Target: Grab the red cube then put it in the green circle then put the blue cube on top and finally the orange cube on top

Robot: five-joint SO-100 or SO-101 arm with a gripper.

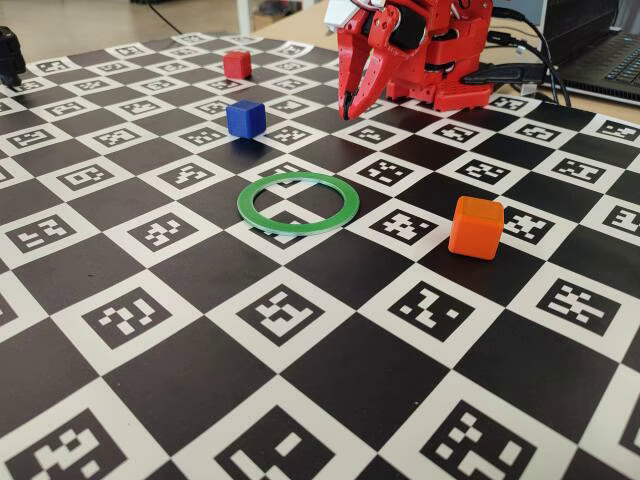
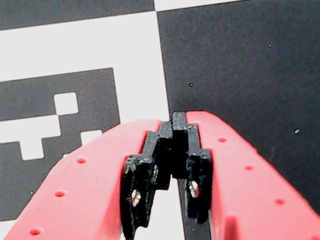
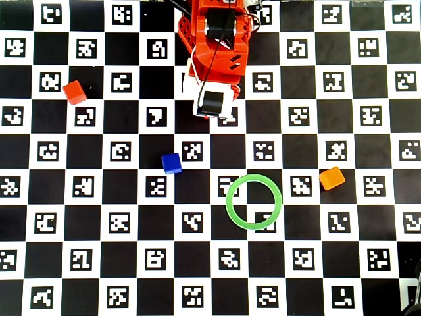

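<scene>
The jaws (image 1: 349, 108) are pressed together and empty, the red cube (image 1: 237, 64) well apart.

Checkerboard mat (image 1: 330, 390) covers table, black squares alternate with white squares, each white square carries black pixel marker. In overhead view same mat (image 3: 99, 217) fills whole frame. In wrist view one marker (image 2: 60, 120) at left, plain black square at right. In fixed view, upper right: dark laptop (image 1: 610, 60), black cables (image 1: 530, 40) running beside it. Upper left edge: small black object (image 1: 10, 55), partly cut off, cannot tell what. Behind mat, upper left: pale wooden surface (image 1: 90, 22).
</scene>
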